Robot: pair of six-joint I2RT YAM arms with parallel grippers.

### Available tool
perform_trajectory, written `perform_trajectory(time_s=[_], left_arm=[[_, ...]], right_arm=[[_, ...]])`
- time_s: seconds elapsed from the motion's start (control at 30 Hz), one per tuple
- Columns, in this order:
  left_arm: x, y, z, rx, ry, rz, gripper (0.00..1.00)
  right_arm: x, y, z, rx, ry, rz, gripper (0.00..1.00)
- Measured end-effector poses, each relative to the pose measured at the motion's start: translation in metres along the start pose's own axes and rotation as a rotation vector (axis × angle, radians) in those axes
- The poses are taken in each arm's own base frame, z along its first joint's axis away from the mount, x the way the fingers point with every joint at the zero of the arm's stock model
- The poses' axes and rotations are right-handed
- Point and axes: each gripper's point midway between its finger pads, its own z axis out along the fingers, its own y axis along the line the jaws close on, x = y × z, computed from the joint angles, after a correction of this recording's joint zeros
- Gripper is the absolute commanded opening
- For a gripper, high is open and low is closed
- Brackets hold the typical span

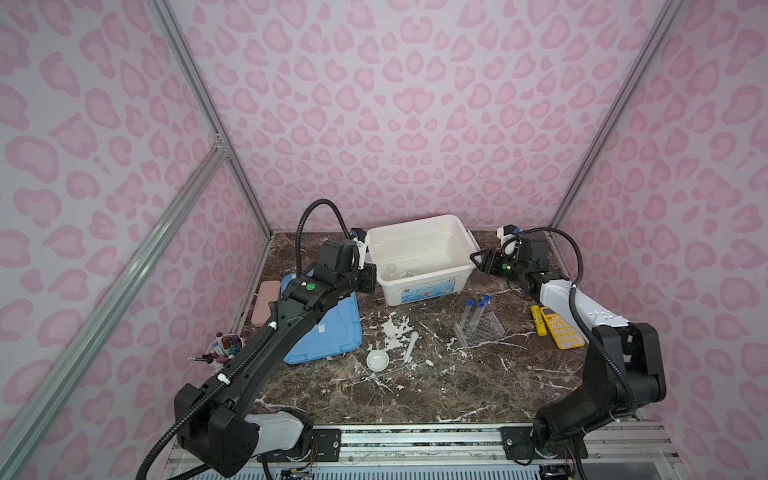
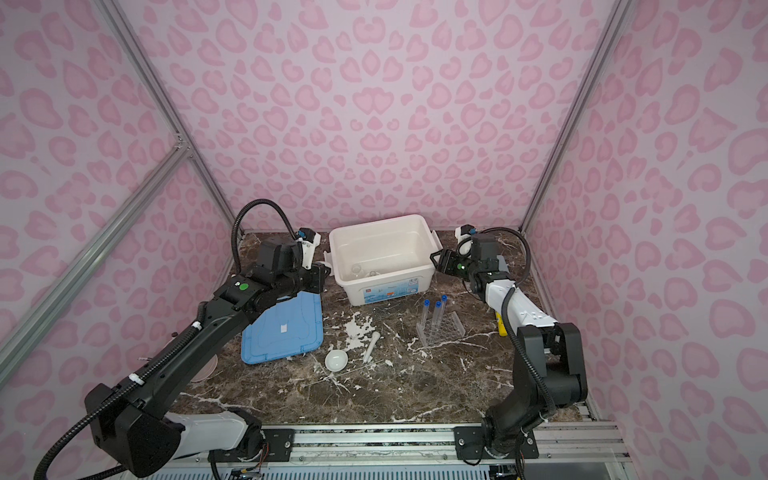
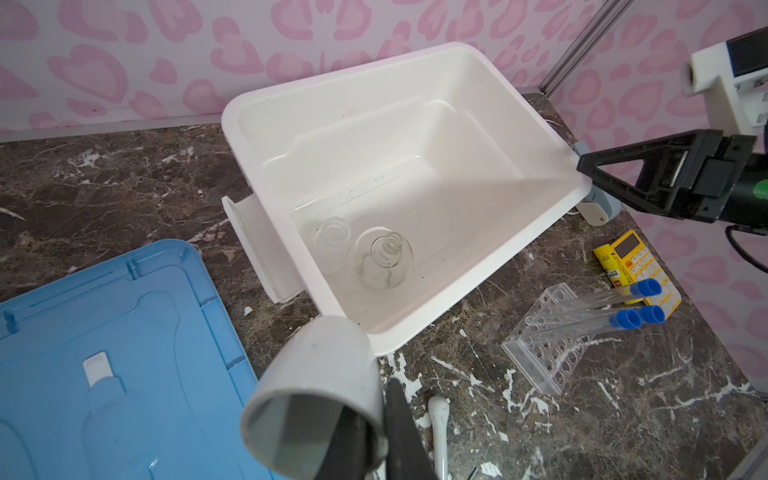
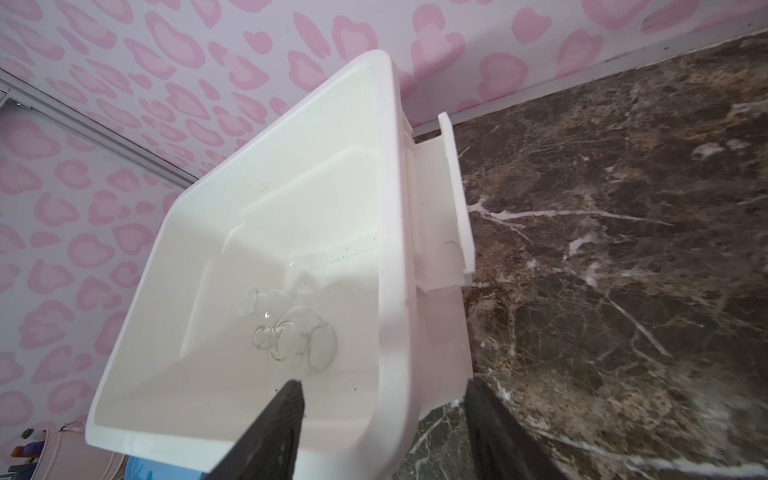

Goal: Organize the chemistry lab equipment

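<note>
My left gripper (image 3: 374, 411) is shut on the wall of a grey-white cup (image 3: 316, 395), one finger inside and one outside, beside the white bin's (image 1: 419, 286) left front corner. In both top views the cup is hidden behind that gripper (image 1: 368, 278). A clear beaker (image 3: 332, 241) and flask (image 3: 384, 259) lie in the bin. My right gripper (image 4: 382, 384) is open, its jaws astride the bin's right rim (image 1: 476, 259). Three blue-capped test tubes (image 1: 478, 309) stand in the clear rack (image 1: 484, 332). The white dish (image 1: 377, 359) and pestle (image 1: 411, 347) lie on the marble.
A blue lid (image 1: 328, 328) lies left of the bin under my left arm. A yellow calculator (image 1: 561, 330) and a yellow stick lie at the right. A pink case (image 1: 266, 301) and a cup of pens (image 1: 224, 351) sit at the left edge.
</note>
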Motion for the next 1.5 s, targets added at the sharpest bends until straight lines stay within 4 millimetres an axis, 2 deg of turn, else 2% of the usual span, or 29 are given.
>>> perform_trajectory(time_s=[0.23,0.5,0.8,1.0,1.23,1.5], left_arm=[[-0.009,-0.001,0.008,-0.001,0.001,0.025,0.05],[-0.030,-0.005,0.022,0.002,-0.010,0.055,0.05],[-0.040,-0.010,0.043,0.026,0.009,0.088,0.05],[-0.044,-0.014,0.065,0.048,0.046,0.096,0.05],[-0.038,-0.015,0.089,0.054,0.109,0.117,0.05],[-0.031,-0.016,0.129,0.039,0.191,0.146,0.05]], right_arm=[[0.005,0.010,0.003,-0.031,0.027,-0.004,0.60],[0.016,0.022,0.008,-0.045,0.073,-0.015,0.57],[0.025,0.033,0.007,-0.054,0.101,-0.025,0.57],[0.036,0.046,0.007,-0.067,0.137,-0.037,0.57],[0.037,0.051,0.000,-0.070,0.144,-0.045,0.58],[0.038,0.052,-0.003,-0.065,0.147,-0.051,0.61]])
